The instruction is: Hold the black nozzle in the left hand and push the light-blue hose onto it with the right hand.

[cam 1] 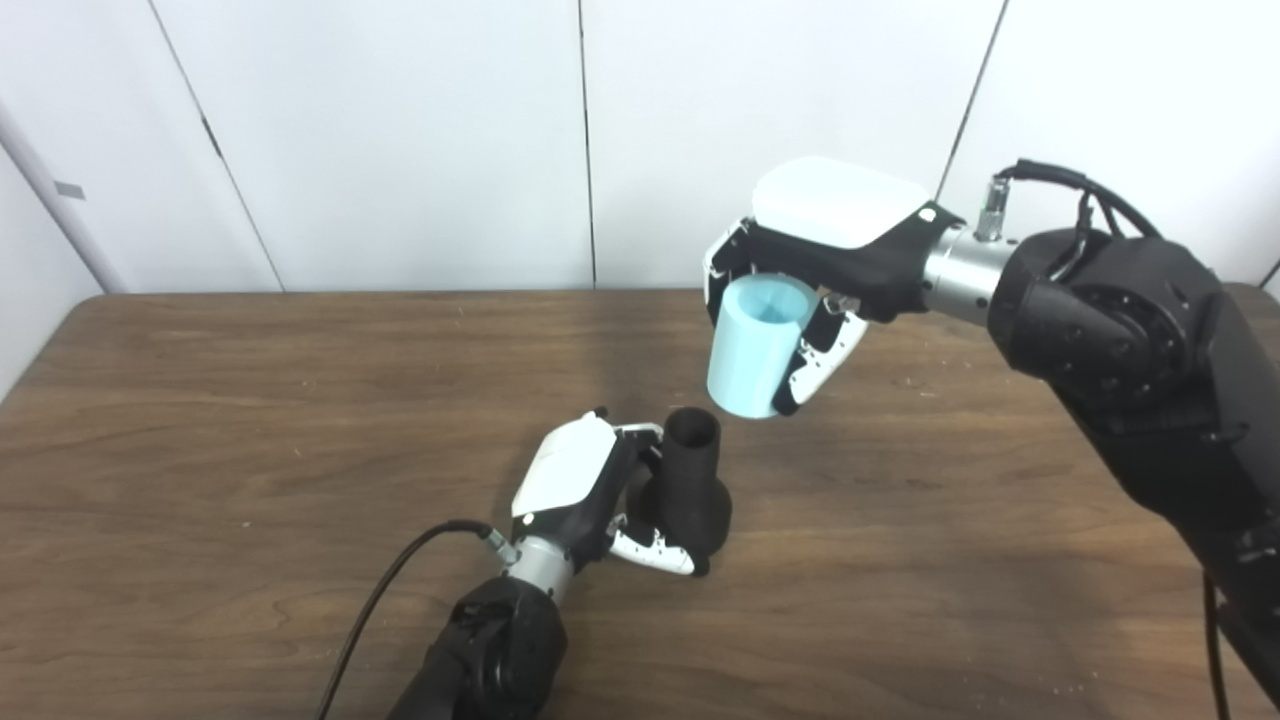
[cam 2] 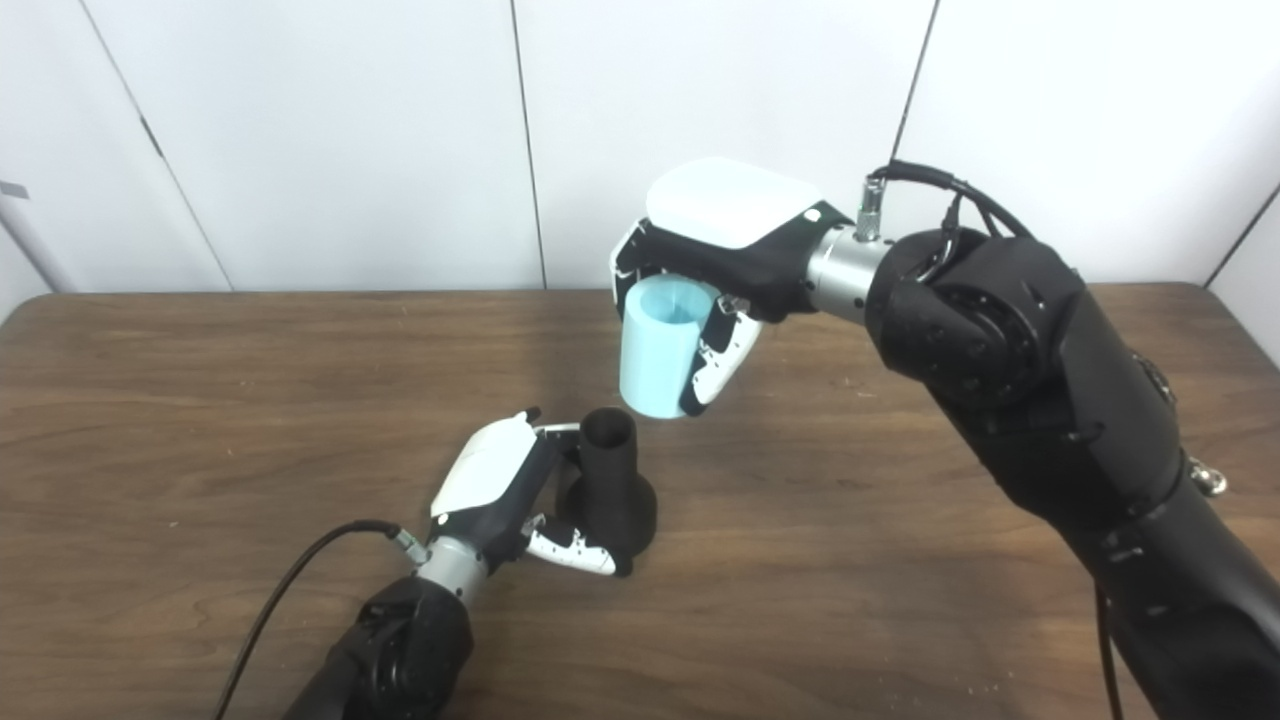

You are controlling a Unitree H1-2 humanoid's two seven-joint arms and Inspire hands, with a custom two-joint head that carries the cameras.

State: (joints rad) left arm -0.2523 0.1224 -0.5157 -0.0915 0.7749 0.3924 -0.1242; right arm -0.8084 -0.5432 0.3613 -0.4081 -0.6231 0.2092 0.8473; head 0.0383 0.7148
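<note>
The black nozzle (cam 1: 692, 482) stands upright on the brown table (cam 1: 250, 420), narrow neck up and wide base down. My left hand (cam 1: 590, 495) grips the nozzle, fingers wrapped around its lower body. A short light-blue hose (cam 1: 757, 348), an open tube, hangs in the air just above and to the right of the nozzle's mouth. My right hand (cam 1: 825, 255) is shut on the hose from the side, fingers on both sides. The hose's lower rim sits close to the nozzle's top, apart from it.
White wall panels (cam 1: 400, 140) rise behind the table's far edge. A black cable (cam 1: 385, 590) trails from my left wrist across the near table. My bulky right forearm (cam 1: 1130, 340) spans the right side.
</note>
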